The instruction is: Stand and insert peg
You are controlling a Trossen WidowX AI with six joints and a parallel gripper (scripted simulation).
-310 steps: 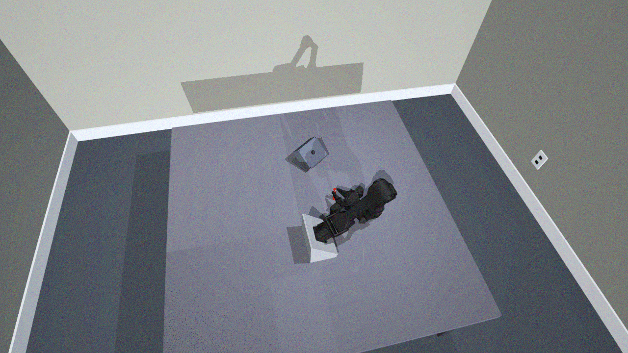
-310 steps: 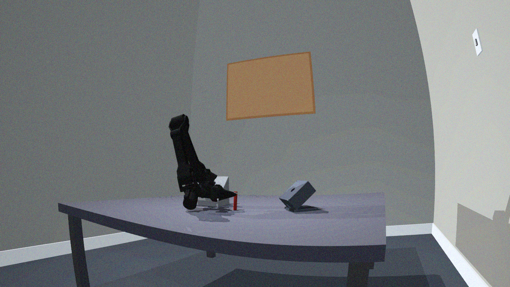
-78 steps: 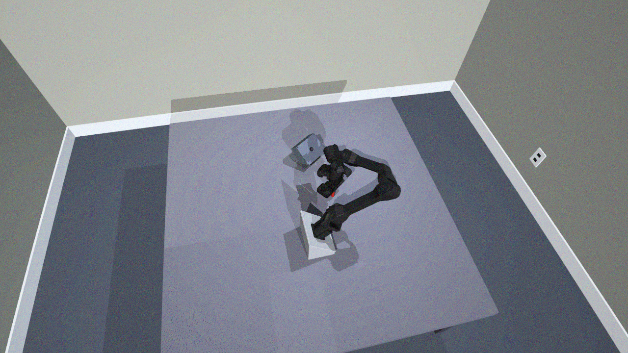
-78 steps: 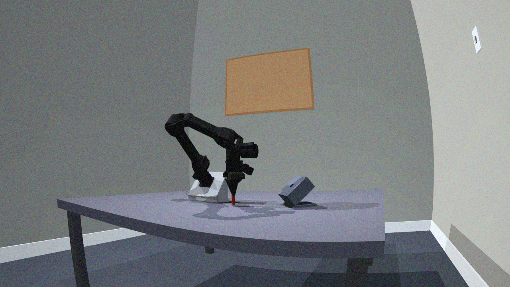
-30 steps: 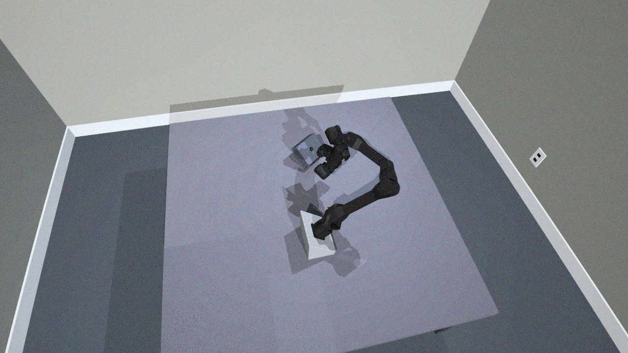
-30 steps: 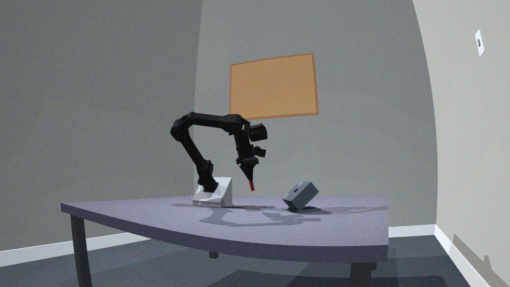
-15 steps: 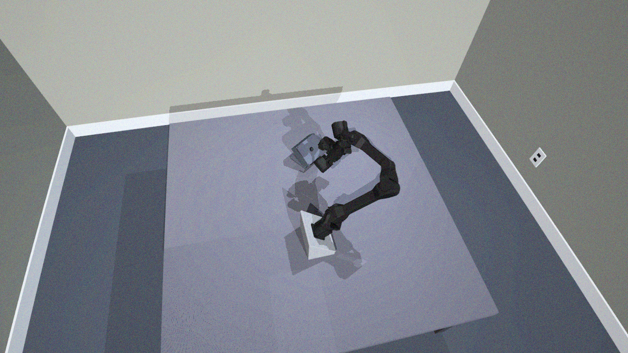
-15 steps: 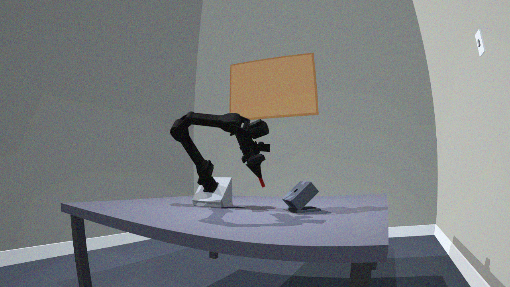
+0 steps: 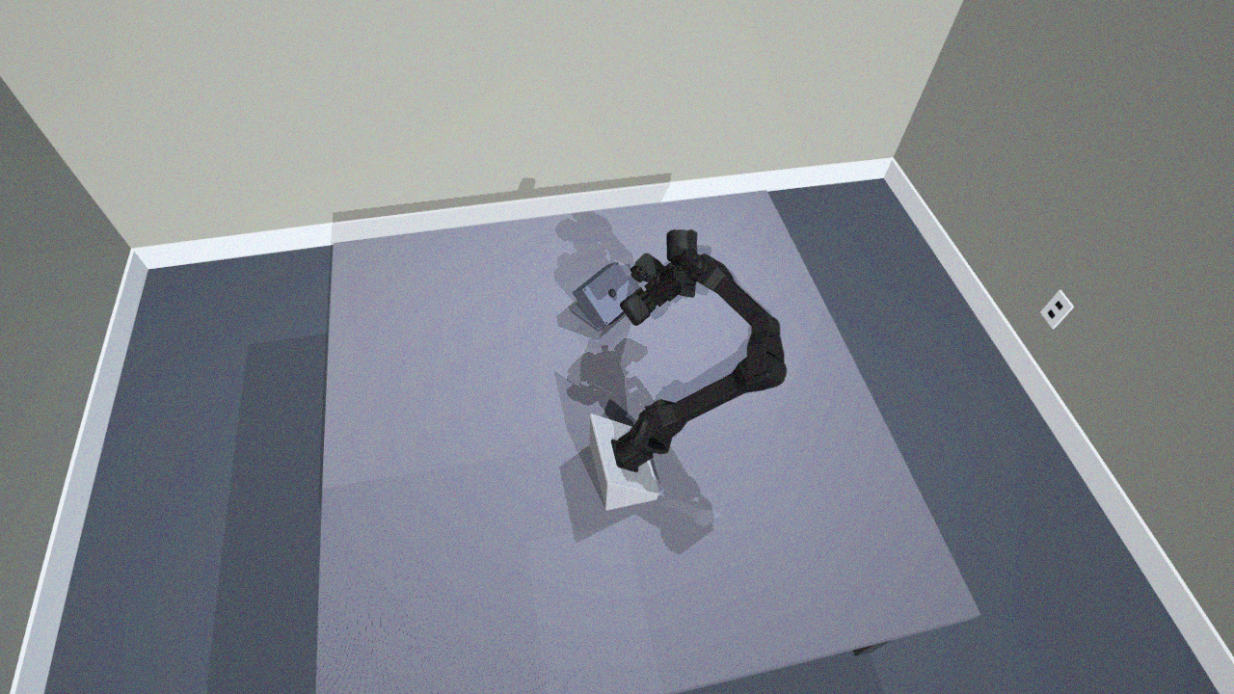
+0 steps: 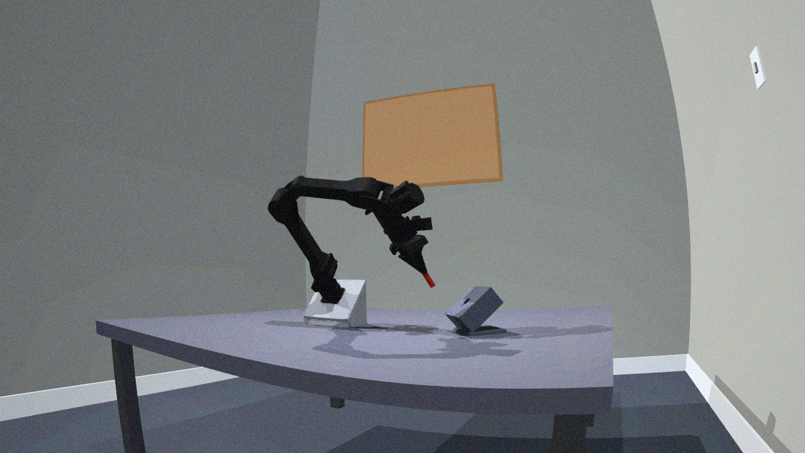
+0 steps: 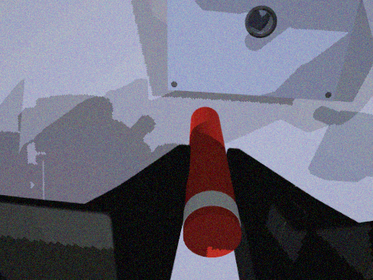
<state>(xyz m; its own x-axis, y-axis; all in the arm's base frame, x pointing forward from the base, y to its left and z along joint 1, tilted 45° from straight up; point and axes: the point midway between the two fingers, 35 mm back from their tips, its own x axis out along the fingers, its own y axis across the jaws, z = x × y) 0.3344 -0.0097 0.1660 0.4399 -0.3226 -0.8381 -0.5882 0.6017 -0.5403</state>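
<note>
My gripper (image 11: pixel 207 158) (image 10: pixel 419 263) (image 9: pixel 636 306) is shut on the red peg (image 11: pixel 210 171) (image 10: pixel 429 280). The peg's white band (image 11: pixel 211 204) is at the end nearest the wrist camera, and its plain end points out past the fingertips. The peg hangs tilted in the air above the table, a short way from the grey sloped panel (image 11: pixel 217 57) (image 10: pixel 477 307) (image 9: pixel 597 291). The panel's dark round hole (image 11: pixel 260 21) (image 10: pixel 466 300) (image 9: pixel 612 292) faces the gripper. In the wrist view the hole lies above and to the right of the peg's tip. The peg is hidden in the top view.
The arm's white wedge-shaped base (image 9: pixel 623 487) (image 10: pixel 346 309) stands mid-table behind the gripper. The table (image 9: pixel 431 431) (image 10: pixel 506 360) ends close beyond the panel toward the wall. An orange board (image 10: pixel 432 134) hangs on the far wall.
</note>
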